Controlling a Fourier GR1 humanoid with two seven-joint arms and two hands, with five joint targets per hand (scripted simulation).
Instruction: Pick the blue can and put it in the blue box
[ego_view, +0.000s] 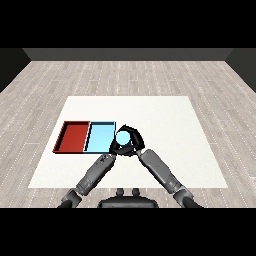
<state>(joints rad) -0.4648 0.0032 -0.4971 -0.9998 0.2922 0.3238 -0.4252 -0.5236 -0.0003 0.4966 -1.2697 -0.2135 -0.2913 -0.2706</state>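
right hand (131, 141): fingers curled round the blue can (122, 137); its pale top shows between them, so the can looks upright in the grasp.
blue can: inside the right fingers, at the right edge of the blue tray (100, 138). Can't tell if it is lifted or touching the surface (165, 120).
why held so: curl wraps the can's side, keeps it upright for the carry; judgement only.
left hand (114, 149): tucked just below and left of the right fingers, mostly hidden; its fingers' state I cannot tell.
blue tray: just left of the right fingers, open and unoccupied.
red tray (73, 136): beyond the blue one, further left of the fingers.
step: handover, both hands meet at the can; next likely the left hand takes it, a short shift left, then release over the tray.
risk: can catching the tray's near wall.
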